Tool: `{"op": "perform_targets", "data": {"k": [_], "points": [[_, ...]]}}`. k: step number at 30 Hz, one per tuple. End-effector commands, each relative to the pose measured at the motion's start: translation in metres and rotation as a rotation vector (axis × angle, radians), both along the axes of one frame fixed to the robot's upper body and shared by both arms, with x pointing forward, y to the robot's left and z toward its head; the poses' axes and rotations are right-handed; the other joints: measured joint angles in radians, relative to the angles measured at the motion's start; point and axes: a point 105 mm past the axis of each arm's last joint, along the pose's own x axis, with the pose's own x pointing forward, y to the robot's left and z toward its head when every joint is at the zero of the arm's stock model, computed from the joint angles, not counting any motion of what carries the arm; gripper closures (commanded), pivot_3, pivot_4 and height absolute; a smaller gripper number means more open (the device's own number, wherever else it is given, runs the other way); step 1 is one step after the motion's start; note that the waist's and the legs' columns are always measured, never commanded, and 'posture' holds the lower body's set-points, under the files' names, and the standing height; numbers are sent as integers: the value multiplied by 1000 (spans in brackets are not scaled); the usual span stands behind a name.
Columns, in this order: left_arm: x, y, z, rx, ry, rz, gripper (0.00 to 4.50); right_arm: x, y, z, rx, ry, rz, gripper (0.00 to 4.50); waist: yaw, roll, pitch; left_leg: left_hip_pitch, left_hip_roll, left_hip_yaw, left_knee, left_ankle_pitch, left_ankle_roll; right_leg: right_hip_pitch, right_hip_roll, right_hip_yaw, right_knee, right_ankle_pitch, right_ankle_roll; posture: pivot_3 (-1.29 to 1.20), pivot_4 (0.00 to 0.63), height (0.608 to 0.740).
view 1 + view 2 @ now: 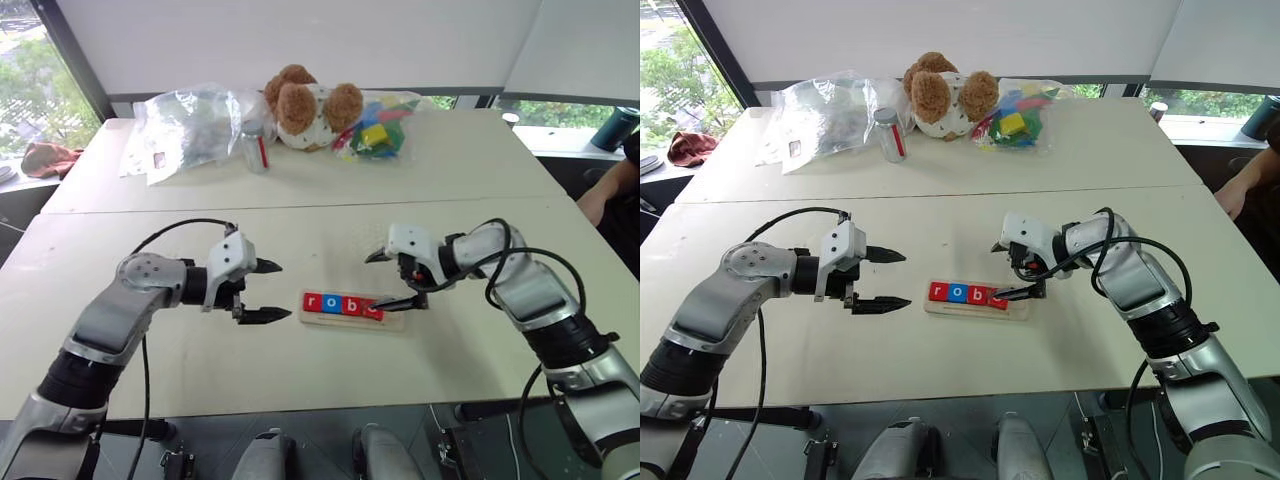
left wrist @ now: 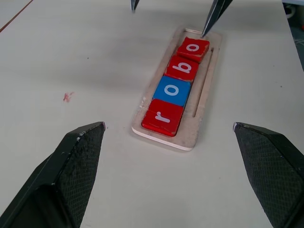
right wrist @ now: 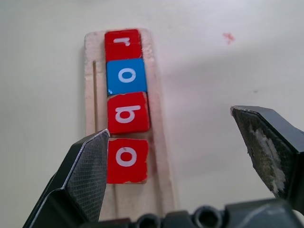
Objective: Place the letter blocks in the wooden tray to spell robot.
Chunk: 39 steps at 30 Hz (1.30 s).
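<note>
Tray (image 2: pixel 197 137) mid-table holds four letter blocks (image 2: pixel 174 90) reading r-o-b-o, fifth slot vacant, so you still owe a t; right gripper (image 3: pixel 183 156) and left gripper (image 1: pixel 272 291) both gape empty.

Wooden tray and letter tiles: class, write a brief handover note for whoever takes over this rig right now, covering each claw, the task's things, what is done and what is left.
Left claw: open, empty, above the table beside the r end of the long pale wooden tray.
Right claw: open, empty, above the tray's other end.
Done: four flat square letter tiles in the tray in order: red r, blue o, red b, red o, the last sitting a little crooked.
Left: the last slot is bare. Find the t tile, place it, straighten the last o.
</note>
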Motion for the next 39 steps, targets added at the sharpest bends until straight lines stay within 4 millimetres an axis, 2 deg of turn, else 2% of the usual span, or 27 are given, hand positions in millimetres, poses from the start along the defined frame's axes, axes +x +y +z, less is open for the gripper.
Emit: {"op": "perform_targets", "data": {"k": [1,6,20,33,39], "points": [[0,-2,8,-5,-32,-11,0,-1,-13,8,-38,-79,-15,37,1,0,0,0,0,0,0,0,0,0,0,0,0,0,0,0,150,740],[2,-4,8,-9,-31,-20,0,-1,-24,-3,-78,-78,-42,37,-3,0,0,0,0,0,0,0,0,0,0,0,0,0,0,0,150,740],[1,-5,9,-12,-32,-18,0,9,-23,-23,-86,-60,-44,37,-2,0,0,0,0,0,0,0,0,0,0,0,0,0,0,0,150,740],[0,-4,8,-12,-27,-11,0,18,-10,-18,-35,-83,-44,37,-2,0,0,1,0,0,0,1,-1,0,0,0,0,0,0,0,150,740],[0,-6,7,-14,-27,-16,0,24,-18,-11,-64,-141,-68,37,-3,0,0,1,0,0,0,1,-1,0,0,0,0,0,0,0,150,740]]}}
